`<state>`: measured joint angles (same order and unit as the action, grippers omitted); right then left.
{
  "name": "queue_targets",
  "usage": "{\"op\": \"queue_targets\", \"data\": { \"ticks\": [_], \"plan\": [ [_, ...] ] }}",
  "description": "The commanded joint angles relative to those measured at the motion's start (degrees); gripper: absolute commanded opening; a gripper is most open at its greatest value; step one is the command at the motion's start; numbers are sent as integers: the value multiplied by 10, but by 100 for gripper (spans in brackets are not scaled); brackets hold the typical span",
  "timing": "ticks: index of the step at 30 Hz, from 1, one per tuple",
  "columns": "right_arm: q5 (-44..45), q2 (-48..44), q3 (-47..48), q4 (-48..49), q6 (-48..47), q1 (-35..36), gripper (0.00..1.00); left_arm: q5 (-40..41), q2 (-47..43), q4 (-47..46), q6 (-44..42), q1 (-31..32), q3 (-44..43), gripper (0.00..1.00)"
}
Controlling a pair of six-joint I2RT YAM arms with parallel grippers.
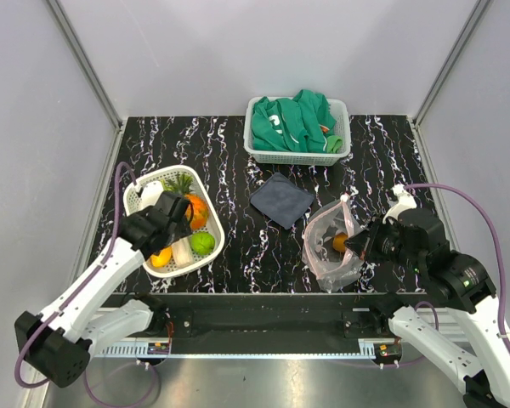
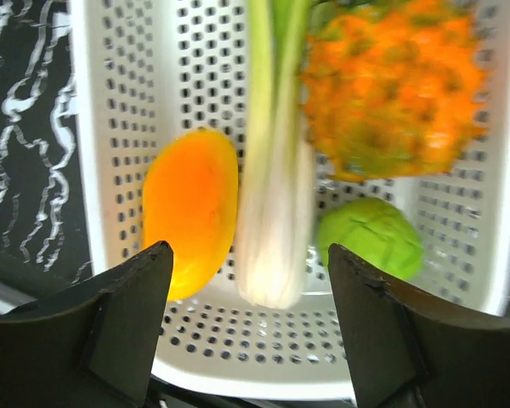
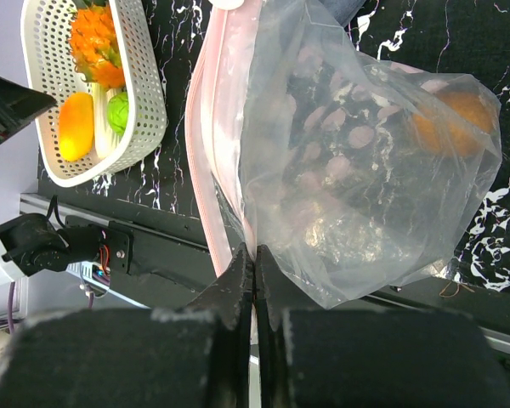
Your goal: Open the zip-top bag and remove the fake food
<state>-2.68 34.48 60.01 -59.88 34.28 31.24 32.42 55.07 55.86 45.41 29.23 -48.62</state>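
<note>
1. While hanging over the white basket (image 1: 141, 192), spreading the left gripper (image 2: 248, 255) wide and gripping nothing.
2. Lying in that basket: pineapple (image 2: 391, 85), leek (image 2: 276, 170), yellow-orange piece (image 2: 191, 204), green round piece (image 2: 370, 238).
3. Pinching the zip-top bag (image 3: 357, 170) beside its pink zip strip (image 3: 208, 144), with the right gripper (image 3: 253, 255) clamped fully together.
4. Sagging onto the marbled table (image 1: 238, 255), right of the dark cloth (image 1: 282, 200), and enclosing one orange piece (image 3: 455, 123).

top: overhead from near edge, whole black white-veined surface (image 1: 238, 153) | left wrist: close over white perforated plastic basket (image 2: 119, 85) | right wrist: near, basket shared upper-left
</note>
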Motion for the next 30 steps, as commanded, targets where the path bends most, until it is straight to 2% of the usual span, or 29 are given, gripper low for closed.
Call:
{"op": "queue_targets", "data": {
  "ticks": [1,5,7,8,9,11,12,14,15,19,24,27,30],
  "plan": [
    [-11,6,10,21,-7,0,0,-102,-58,-46,-32,26,-45,72],
    [-22,9,7,28,-4,0,0,-204,-88,-187,-35,102,-37,60],
    [-29,10,3,32,-2,0,0,-249,-73,-241,-16,165,-36,54],
    [-37,12,2,35,-1,0,0,-258,-60,-300,-10,189,-38,51],
    [-42,13,0,39,-1,0,0,-259,-48,-325,-2,238,-42,49],
    [-51,15,-2,44,1,0,0,-251,4,-385,10,288,-71,41],
    [-58,16,-2,47,2,0,0,-230,23,-397,8,333,-86,39],
    [-67,15,-3,56,3,0,0,-210,90,-414,-3,370,-124,28],
    [-80,16,-5,59,7,0,0,-195,116,-415,-8,400,-166,26],
    [-122,15,-17,87,21,0,0,-168,203,-415,-25,446,-248,16],
    [-162,2,-36,115,58,0,0,-148,284,-387,-2,455,-302,6],
    [-175,-7,-44,133,82,0,0,-119,322,-324,11,455,-340,3],
    [-183,-19,-51,157,109,1,0,-96,327,-300,27,455,-335,1]
  ]
}}
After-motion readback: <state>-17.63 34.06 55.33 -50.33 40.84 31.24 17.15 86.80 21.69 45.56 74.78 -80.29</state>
